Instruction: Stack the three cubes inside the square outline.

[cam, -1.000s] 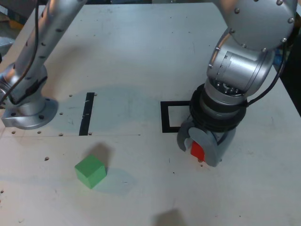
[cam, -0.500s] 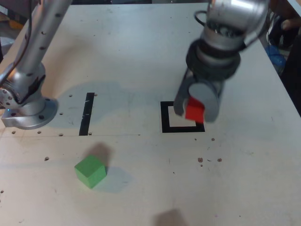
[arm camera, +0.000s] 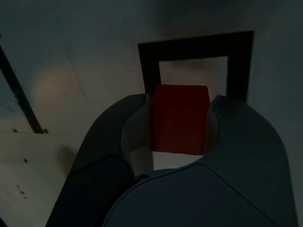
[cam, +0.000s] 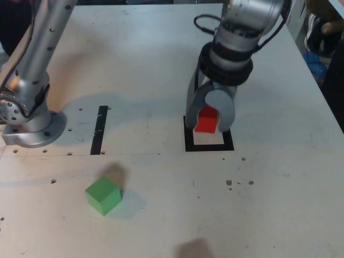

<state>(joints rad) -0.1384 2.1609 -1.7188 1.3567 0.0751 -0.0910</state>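
Note:
My gripper (cam: 208,121) is shut on the red cube (cam: 206,120), holding it just above the square outline (cam: 188,143), a black tape frame with a white centre. In the wrist view the red cube (arm camera: 180,118) sits clamped between the two grey fingers (arm camera: 239,137), with the square outline (arm camera: 149,59) right beyond it. The green cube (cam: 103,195) rests on the table near the front, at the exterior view's left, far from the gripper. No yellow cube shows in either view.
The arm's silver base (cam: 29,126) is bolted at the exterior view's left edge. A straight black tape strip (cam: 100,129) lies between the base and the outline. Small screw holes dot the white table (cam: 161,64).
The gripper lifted the red cube from the table in front of the outline and carried it back and toward the exterior view's left, over the outline. The green cube stayed put.

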